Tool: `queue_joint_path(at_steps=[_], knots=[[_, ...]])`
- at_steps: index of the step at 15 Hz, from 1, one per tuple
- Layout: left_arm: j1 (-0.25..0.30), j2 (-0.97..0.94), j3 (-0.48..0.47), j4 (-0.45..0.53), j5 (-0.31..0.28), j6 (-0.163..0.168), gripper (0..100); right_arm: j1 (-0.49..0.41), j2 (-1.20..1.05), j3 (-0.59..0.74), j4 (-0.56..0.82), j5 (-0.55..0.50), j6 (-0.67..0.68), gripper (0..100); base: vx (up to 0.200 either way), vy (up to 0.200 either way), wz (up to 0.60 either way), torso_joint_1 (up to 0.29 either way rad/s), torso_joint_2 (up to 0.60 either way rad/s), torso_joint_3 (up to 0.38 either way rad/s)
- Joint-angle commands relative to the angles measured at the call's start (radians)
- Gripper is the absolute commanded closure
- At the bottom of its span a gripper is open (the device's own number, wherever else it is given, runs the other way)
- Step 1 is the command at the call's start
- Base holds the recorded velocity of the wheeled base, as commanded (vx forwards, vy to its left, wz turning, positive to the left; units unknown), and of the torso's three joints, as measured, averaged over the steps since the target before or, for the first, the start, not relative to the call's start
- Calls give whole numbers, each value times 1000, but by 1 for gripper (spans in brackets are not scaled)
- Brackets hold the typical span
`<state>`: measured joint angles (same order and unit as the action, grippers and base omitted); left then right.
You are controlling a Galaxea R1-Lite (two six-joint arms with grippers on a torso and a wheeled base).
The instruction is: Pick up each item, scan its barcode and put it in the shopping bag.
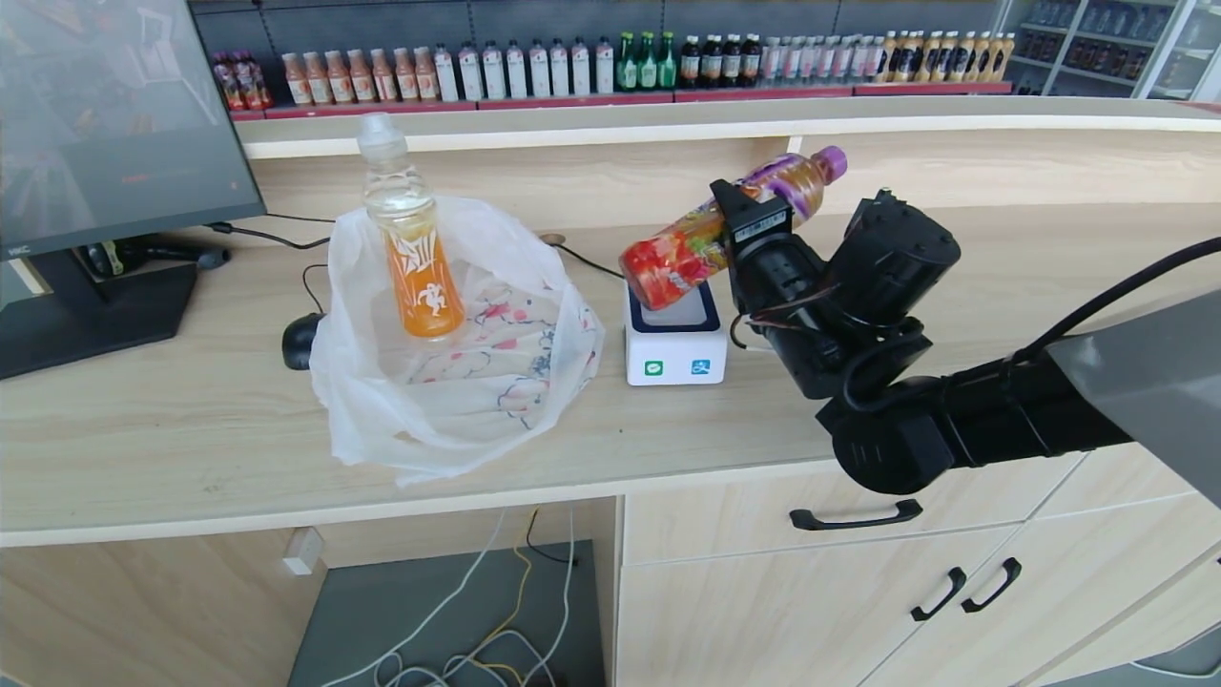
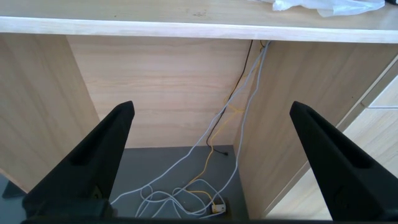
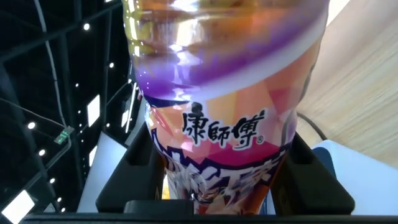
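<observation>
My right gripper is shut on a juice bottle with a purple cap and a red and orange label. It holds the bottle tilted, its base just above the white barcode scanner. From the right wrist, the bottle sits between the black fingers. A white shopping bag lies open on the counter to the scanner's left. An orange drink bottle stands upright in it. My left gripper hangs open below the counter edge, holding nothing.
A monitor on a black stand occupies the counter's left end, with a black mouse beside the bag. A raised ledge backs the counter. Loose cables lie on the floor under the counter. Drawers are at lower right.
</observation>
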<state>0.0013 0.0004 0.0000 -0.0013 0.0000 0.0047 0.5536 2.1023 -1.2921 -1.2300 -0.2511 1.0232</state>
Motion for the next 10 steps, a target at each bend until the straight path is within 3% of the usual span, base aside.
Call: queue_joint_path(at_steps=[1,10], knots=[[0,0,0,0,2,0,0,0,11,-3,0,-1,9,100,0,0,0,0,0,0],[0,0,0,0,2,0,0,0,21,-4,0,-1,11,100,0,0,0,0,0,0]])
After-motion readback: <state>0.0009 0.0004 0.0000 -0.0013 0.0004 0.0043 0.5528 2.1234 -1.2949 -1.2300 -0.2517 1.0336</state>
